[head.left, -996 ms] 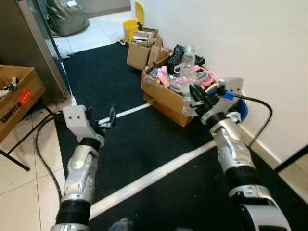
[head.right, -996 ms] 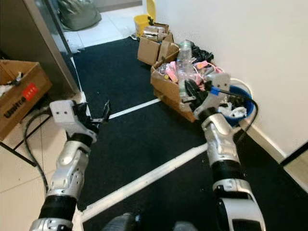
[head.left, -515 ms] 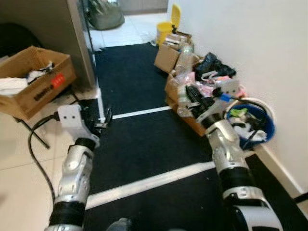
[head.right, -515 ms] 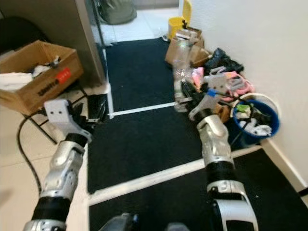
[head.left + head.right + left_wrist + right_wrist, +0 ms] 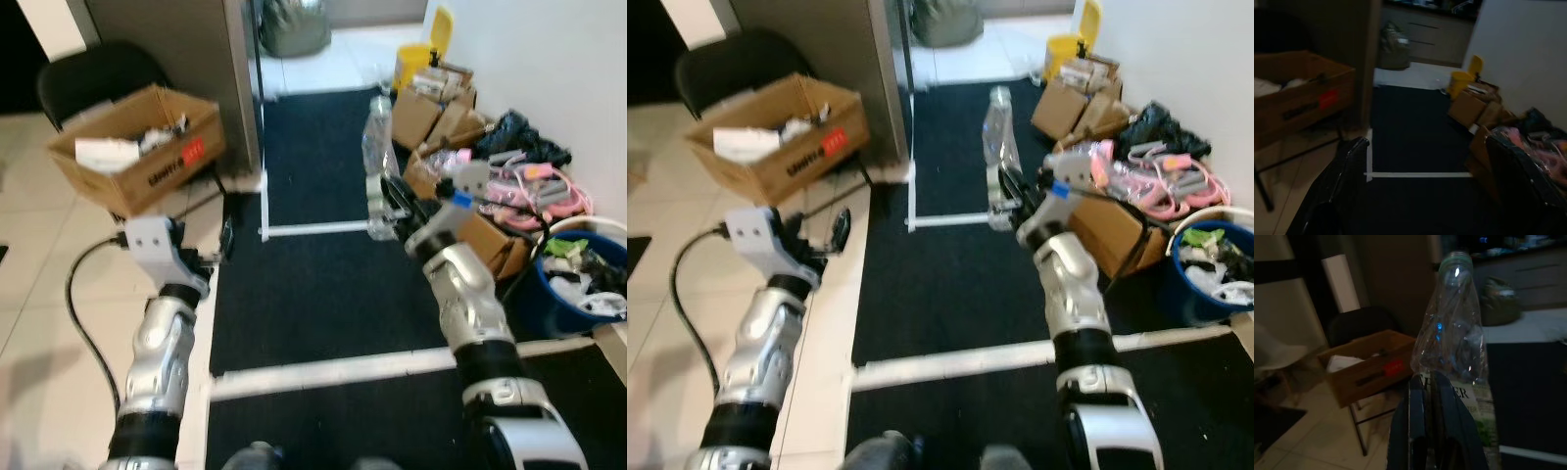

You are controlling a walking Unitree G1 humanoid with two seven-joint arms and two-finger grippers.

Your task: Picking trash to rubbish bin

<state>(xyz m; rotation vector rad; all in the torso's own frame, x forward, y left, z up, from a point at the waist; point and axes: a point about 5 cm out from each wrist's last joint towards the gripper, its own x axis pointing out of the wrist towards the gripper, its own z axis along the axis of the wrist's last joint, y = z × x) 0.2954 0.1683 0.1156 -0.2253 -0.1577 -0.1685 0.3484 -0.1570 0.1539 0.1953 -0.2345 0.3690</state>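
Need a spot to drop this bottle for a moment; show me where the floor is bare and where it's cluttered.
Bare: the black carpet between the two white floor lines, ahead of the right claw holding the plastic bottle. Also the tiles beyond the left claw. Crowded: the wall side, with cardboard boxes and the blue bin.

Cardboard box (image 5: 137, 147) before black chair (image 5: 93, 73)

Crumpled clear plastic bottle (image 5: 378, 147), upright, gripper-held (image 5: 384, 204).

Clear crinkled plastic bottle (image 5: 378, 147); matt black carpet (image 5: 313, 284); cardboard box (image 5: 137, 147)
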